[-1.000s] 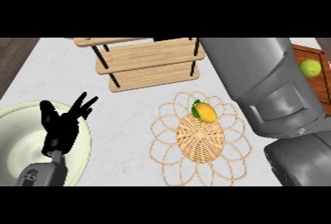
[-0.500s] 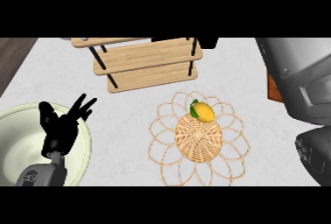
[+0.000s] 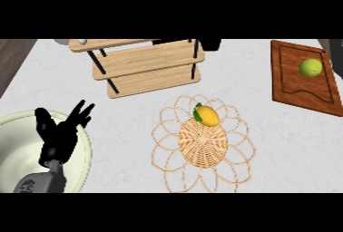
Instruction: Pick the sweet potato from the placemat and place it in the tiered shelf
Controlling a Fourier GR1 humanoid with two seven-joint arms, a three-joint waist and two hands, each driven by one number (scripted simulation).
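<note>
On woven placemat [image 3: 204, 145]: sweet potato [image 3: 207, 115] lying, shelf [image 3: 147, 68] unfilled. Right arm gone from view. Left hand [image 3: 59, 131] resting, fingers spread, holding nothing.

The orange-yellow sweet potato [image 3: 207, 116] lies on the woven placemat [image 3: 203, 144], near its upper edge; the wooden shelf [image 3: 147, 66] stands beyond.

lime [image 3: 310, 67] on wooden cutting board [image 3: 295, 90] | pale bowl [image 3: 13, 136] lower left
</note>
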